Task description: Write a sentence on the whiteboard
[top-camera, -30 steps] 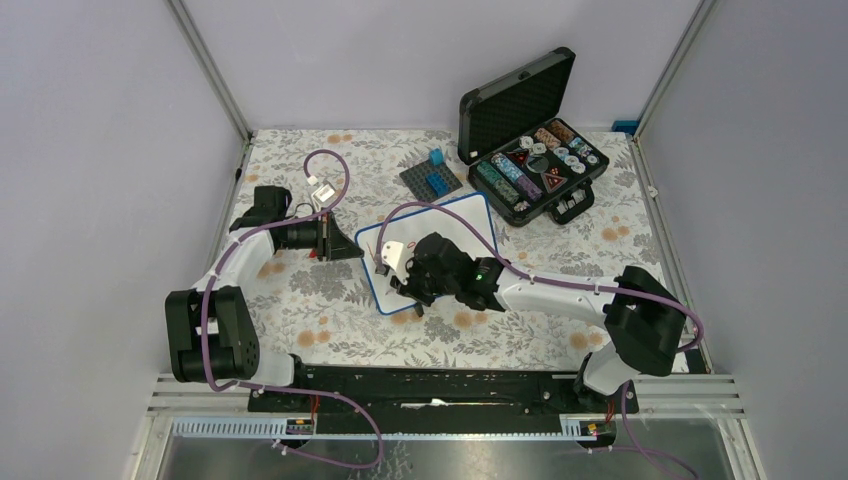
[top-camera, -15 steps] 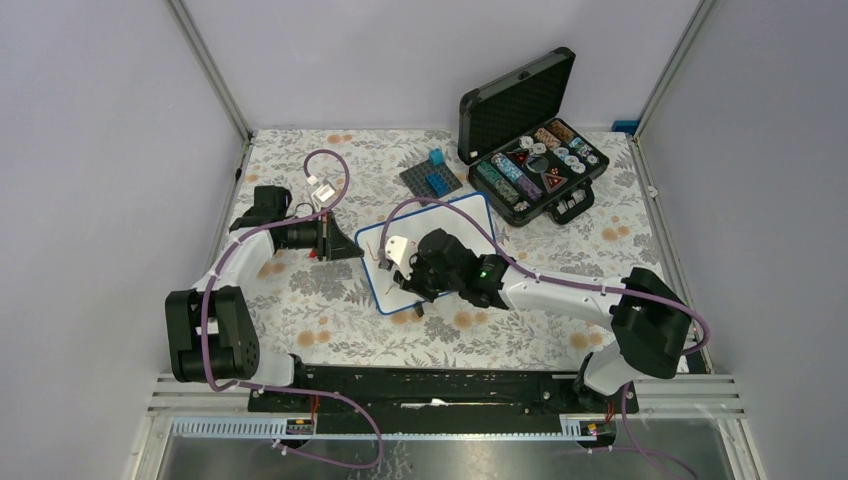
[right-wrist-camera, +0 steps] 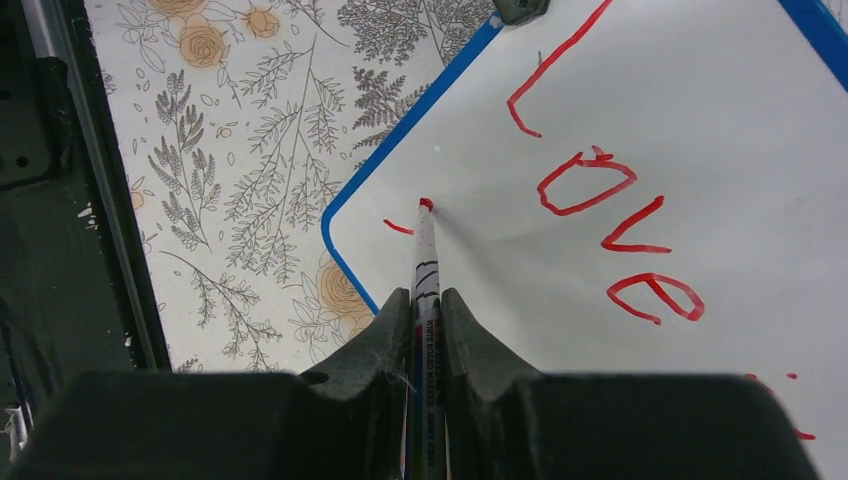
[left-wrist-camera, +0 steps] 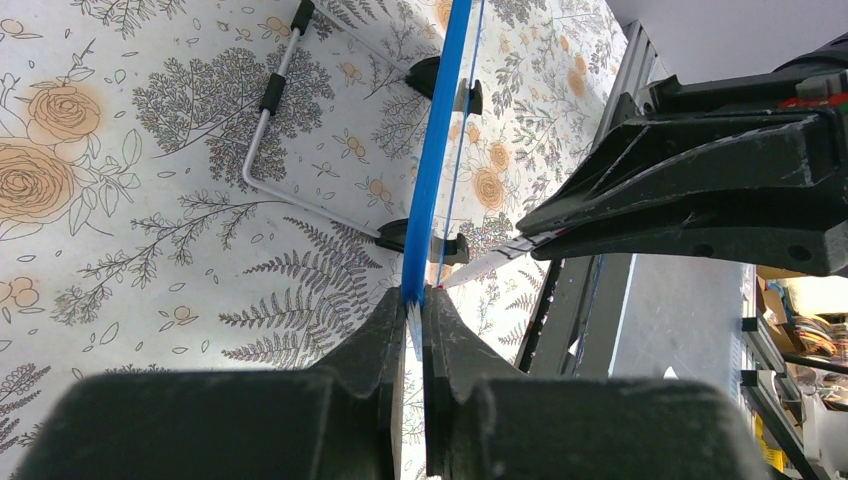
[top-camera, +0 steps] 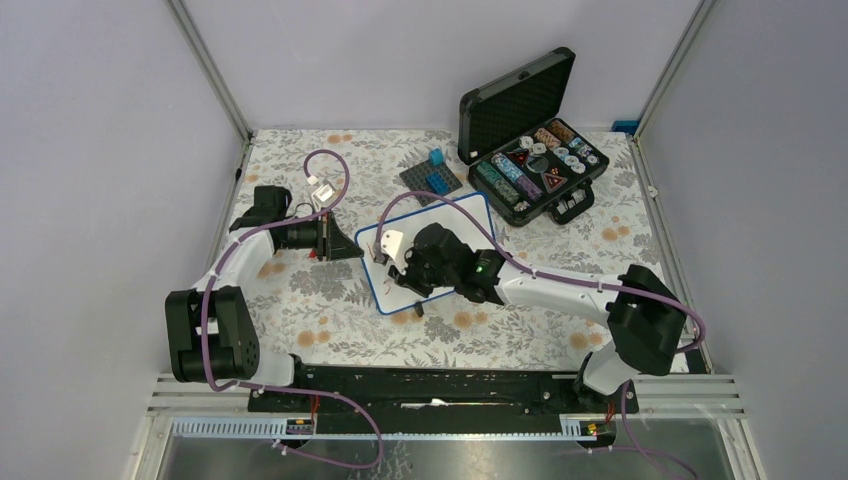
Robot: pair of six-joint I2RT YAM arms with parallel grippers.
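The marker point(right-wrist-camera: 425, 240) clamped in the right gripper point(right-wrist-camera: 422, 302) was best pressed lightly, the whiteboard point(right-wrist-camera: 690, 130) being pinched by the left gripper point(left-wrist-camera: 412, 305).

The small rectangular blue-framed whiteboard point(top-camera: 466, 220) is held tilted over the floral table point(top-camera: 300, 290), bearing red handwritten marker text point(right-wrist-camera: 600, 215) reading "Love".

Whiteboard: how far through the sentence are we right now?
Done: "Love" is written in red on the whiteboard. In hand: the right gripper is shut on the marker, tip at the board beside a short red stroke near the frame's corner; the left gripper pinches the board's blue edge. Left: the rest of the sentence; beyond "Love" only small marks show.
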